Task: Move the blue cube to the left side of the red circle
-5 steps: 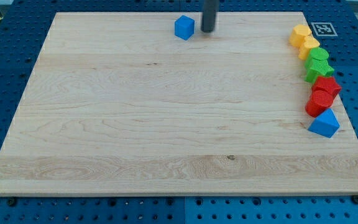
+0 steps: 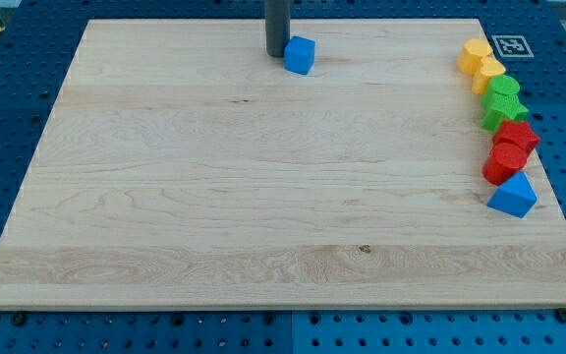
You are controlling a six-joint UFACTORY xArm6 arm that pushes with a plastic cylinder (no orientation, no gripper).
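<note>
Since a moment ago, my tip (image 2: pixel 276 54) has crossed from the blue cube's (image 2: pixel 300 55) right to its left, touching it. No claw shows on the rod. Well right of the cube sits the red circle (image 2: pixel 504 163).

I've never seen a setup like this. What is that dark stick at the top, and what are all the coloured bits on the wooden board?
There is one camera looking down at a wooden board on a blue pegboard table. The dark stick is the end of a robot arm; it has no hand, only a rod that pushes things. My tip sits just to the view's left of the blue cube, about touching it. Nothing is held. Along the view's right edge is a column of small blocks: two yellow blocks, two green blocks, a red star, the red circle, and a blue triangle.
</note>
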